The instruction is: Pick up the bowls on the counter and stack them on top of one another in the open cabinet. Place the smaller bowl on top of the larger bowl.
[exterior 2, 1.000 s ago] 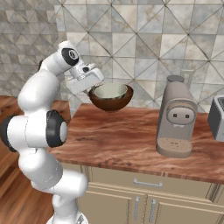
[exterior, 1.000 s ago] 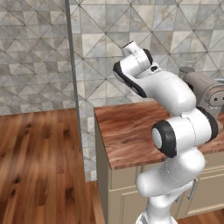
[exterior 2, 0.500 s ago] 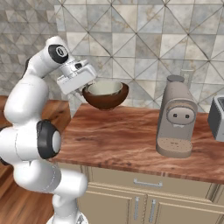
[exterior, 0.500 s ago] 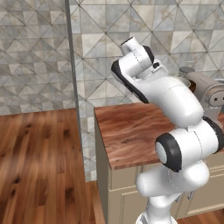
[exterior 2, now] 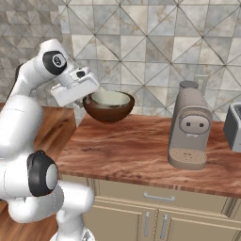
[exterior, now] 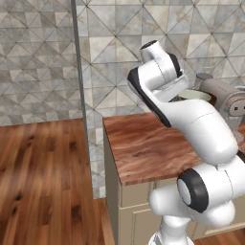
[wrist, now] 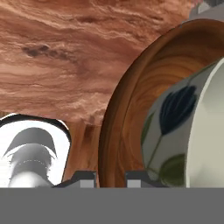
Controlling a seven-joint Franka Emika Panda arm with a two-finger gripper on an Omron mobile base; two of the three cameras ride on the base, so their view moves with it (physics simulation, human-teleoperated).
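Observation:
The dark reddish-brown larger bowl (exterior 2: pixel 109 112) hangs in the air above the left part of the wood-grain counter (exterior 2: pixel 136 155). Nested inside it is the pale smaller bowl (exterior 2: pixel 110 98). My gripper (exterior 2: pixel 87 100) is shut on the brown bowl's left rim. In the hand view the rim of the brown bowl (wrist: pixel 127 109) runs down between my fingertips (wrist: pixel 86 177), and the pale bowl (wrist: pixel 179 127) shows dark bluish marks. The pale bowl's rim (exterior: pixel 197 95) peeks out behind my arm. The open cabinet is out of view.
A tall beige coffee machine (exterior 2: pixel 189 124) stands on the counter to the right of the bowls, with a grey toaster (exterior 2: pixel 234 126) at the far right edge. Tiled wall lies behind. Wood floor (exterior: pixel 43 182) spreads left of the counter (exterior: pixel 143 148).
My arm has swung its upper joints leftward and carried the nested bowls a little to the left above the counter. The grip on the rim is unchanged.

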